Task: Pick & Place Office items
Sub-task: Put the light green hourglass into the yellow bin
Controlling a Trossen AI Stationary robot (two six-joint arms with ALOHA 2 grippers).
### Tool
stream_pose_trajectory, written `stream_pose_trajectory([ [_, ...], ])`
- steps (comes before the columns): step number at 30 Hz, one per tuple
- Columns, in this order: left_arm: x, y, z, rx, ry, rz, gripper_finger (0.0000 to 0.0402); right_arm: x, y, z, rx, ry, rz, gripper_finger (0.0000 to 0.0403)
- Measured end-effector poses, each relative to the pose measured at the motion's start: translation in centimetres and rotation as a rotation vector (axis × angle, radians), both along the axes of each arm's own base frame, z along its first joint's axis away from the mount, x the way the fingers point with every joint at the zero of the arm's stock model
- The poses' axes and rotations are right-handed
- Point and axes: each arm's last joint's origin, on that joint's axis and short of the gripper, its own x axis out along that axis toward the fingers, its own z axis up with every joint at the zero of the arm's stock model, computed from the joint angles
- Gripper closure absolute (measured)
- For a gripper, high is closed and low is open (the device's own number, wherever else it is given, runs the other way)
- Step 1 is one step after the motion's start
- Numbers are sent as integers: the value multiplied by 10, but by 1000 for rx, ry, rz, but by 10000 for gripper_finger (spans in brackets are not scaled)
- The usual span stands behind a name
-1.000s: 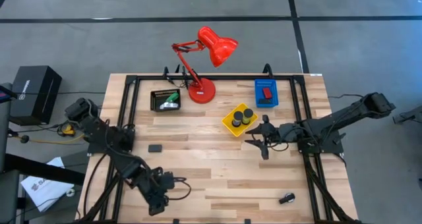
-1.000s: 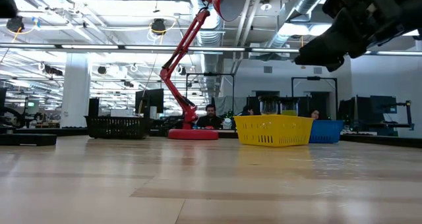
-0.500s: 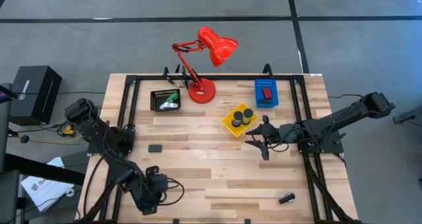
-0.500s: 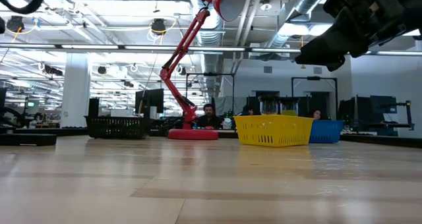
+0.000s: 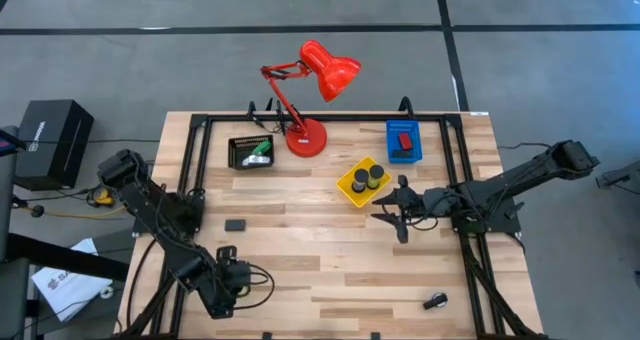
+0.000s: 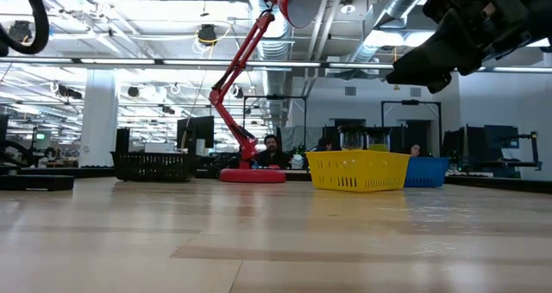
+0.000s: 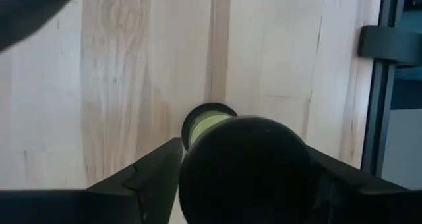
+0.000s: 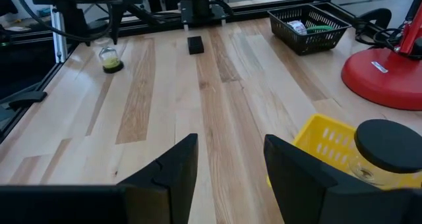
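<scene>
My left gripper (image 5: 238,280) hangs over the table's near left part and is closing on a green cylinder (image 7: 208,122), a small clear jar with a black lid (image 7: 244,168) and a yellow-green base (image 8: 109,66). My right gripper (image 5: 388,212) is open and empty, hovering right of centre just beside the yellow tray (image 5: 350,188). A black block (image 5: 235,224) lies flat on the wood left of centre. A small black item (image 5: 433,302) lies near the near right corner. Two black-lidded jars (image 5: 367,176) stand in the yellow tray. My left gripper has the green cylinder between its two fingers (image 7: 155,178) at the black lid (image 7: 198,171), one finger on each side, coming from above and pointing down. The cylinder is upright. In the right wrist view its base looks to be at the table top; whether it is lifted I cannot tell.
A tall red desk lamp (image 5: 305,138) stands at the far edge, between a black tray (image 5: 250,152) and a blue tray (image 5: 403,140) that holds a red block. Black frame rails (image 5: 190,170) run along the table's sides. Bare wood lies in the middle and near middle.
My left arm has drawn back a little toward the table's left and far side, its gripper shifting with it. My right arm has kept still.
</scene>
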Motion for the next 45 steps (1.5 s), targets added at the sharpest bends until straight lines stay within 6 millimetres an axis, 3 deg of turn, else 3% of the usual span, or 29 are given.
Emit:
stream_pose_trajectory([
  [7, 6, 5, 0, 11, -23, 33, 207, 0, 0, 0, 0, 0, 0, 237],
  [15, 23, 20, 1, 59, -61, 84, 186, 0, 0, 0, 0, 0, 0, 237],
  [19, 35, 32, 1, 77, -71, 88, 206, 0, 0, 0, 0, 0, 0, 237],
  [24, 58, 61, 1, 80, -76, 217, 207, 0, 0, -1, -3, 12, 0, 237],
  [28, 76, 84, 3, 101, -122, 201, 200, -1, 0, -2, -1, 25, -3, 237],
  [37, 129, 137, 24, 103, -474, 161, 206, -1, 0, -2, -1, 25, -3, 237],
  [41, 143, 161, 34, 147, -603, 150, 198, -1, 0, -2, -1, 25, -3, 237],
  [45, 148, 182, 35, 104, -620, 175, 207, -1, 0, -2, 0, 25, -3, 237],
])
